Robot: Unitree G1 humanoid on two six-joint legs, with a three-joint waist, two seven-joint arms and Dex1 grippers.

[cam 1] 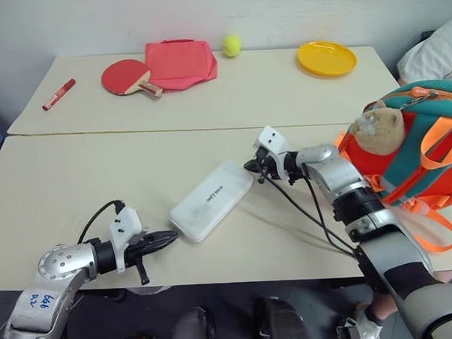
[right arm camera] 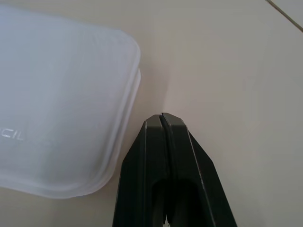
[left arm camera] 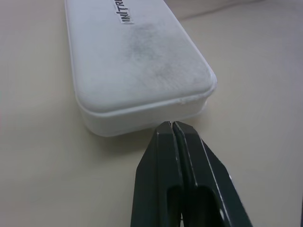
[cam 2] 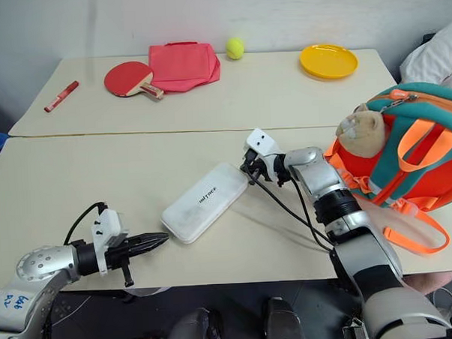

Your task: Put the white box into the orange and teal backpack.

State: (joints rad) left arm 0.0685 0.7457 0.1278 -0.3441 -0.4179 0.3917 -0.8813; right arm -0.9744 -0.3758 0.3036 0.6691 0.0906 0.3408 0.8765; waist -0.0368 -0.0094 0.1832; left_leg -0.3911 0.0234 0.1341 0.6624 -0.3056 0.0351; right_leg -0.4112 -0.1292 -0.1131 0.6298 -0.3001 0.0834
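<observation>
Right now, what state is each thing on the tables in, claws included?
white box: closed, lying flat, not held.
orange and teal backpack: upright at the table edge, zipper state unclear.
left claw: shut, tip at the box's near end.
right claw: shut, beside the box's far end.
pink bag: lying flat.

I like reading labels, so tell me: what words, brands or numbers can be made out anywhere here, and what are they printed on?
White box: dark capital lettering on the lid, reading about "INITREE"; "CIL" can also be made out.
Left arm's shell: blue handwritten marks, too scrawled to read.
Red marker: any print is too small to read.
Backpack, paddle and yellow plate: no text visible.
</observation>
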